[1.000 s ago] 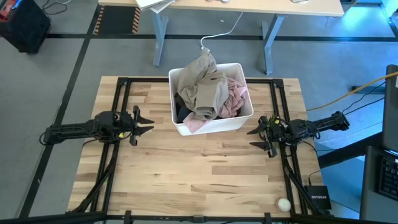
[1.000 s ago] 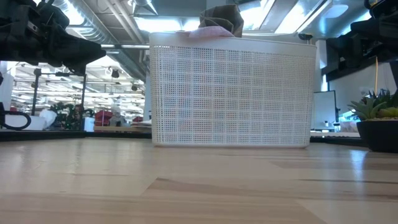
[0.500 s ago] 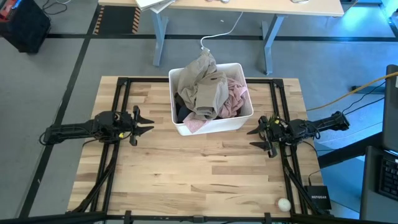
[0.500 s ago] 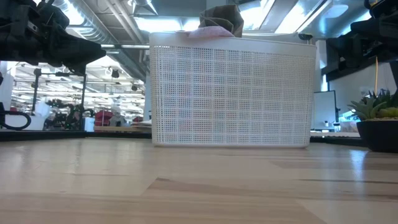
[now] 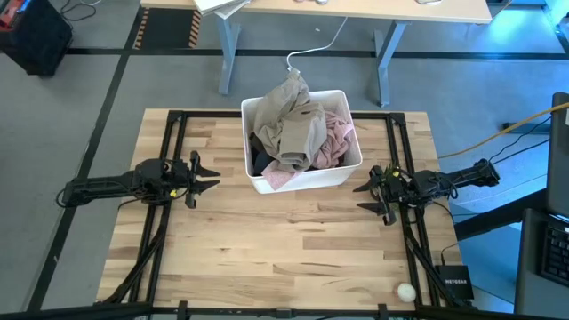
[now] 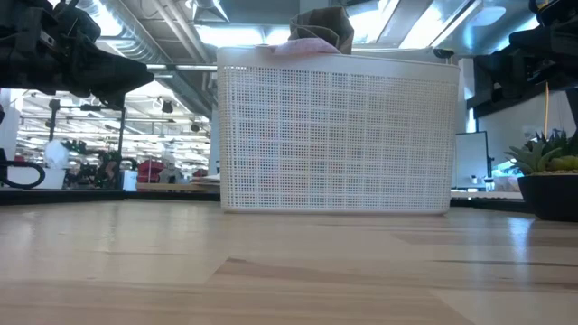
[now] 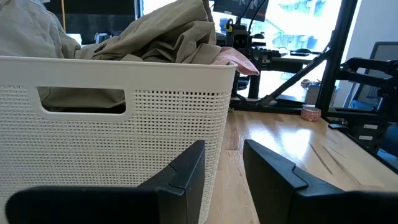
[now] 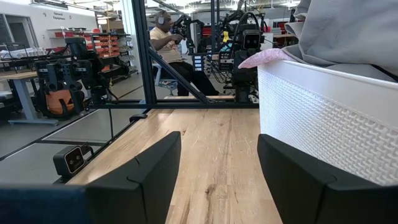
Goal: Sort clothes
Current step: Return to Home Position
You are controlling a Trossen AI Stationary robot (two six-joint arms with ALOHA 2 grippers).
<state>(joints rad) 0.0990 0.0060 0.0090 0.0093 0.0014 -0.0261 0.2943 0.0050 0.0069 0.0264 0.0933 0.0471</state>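
Left hand: my left hand [image 5: 207,175] hung over the counter's left edge, fingers spread and empty, pointed toward the bin's left wall.
Clothes: the clothes [image 5: 298,132] were all heaped in the white bin [image 5: 307,183] at the middle of the counter's far edge, khaki on top, pink toward the right, dark pieces low at the left.
Key relation: the pile lay to the right of and beyond my left hand, to the left of and beyond my right; both looked about equally near, so I judged either could start.
Right hand: my right hand [image 5: 367,195] hung by the counter's right edge, fingers spread wide, holding nothing.
In the way: the bin's walls stood between each hand and the pile, so I reckoned a reach must go over the rim.
Nearby: a small white ball [image 5: 405,291] sat at the near right corner.
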